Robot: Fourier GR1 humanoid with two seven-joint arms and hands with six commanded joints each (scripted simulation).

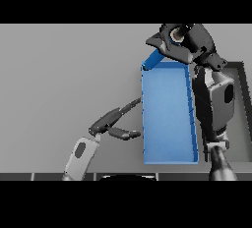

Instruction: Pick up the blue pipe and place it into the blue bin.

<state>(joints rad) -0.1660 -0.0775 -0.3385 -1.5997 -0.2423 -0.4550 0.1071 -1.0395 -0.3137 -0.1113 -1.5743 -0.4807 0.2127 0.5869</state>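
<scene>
Right hand (173, 42) gripping blue pipe (152, 61) above grey table (64, 74)

We see the bin (167, 119) on the table (64, 74), right of centre. The pipe (151, 61) sits tilted over its far left corner, under our right hand (178, 42). Our left hand (115, 121) lies just left of the bin.

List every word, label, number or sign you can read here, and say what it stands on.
None: no readable text shows anywhere.
The bin, the pipe held by the right hand over the bin's far corner, the left hand and the table all bear no lettering.
</scene>
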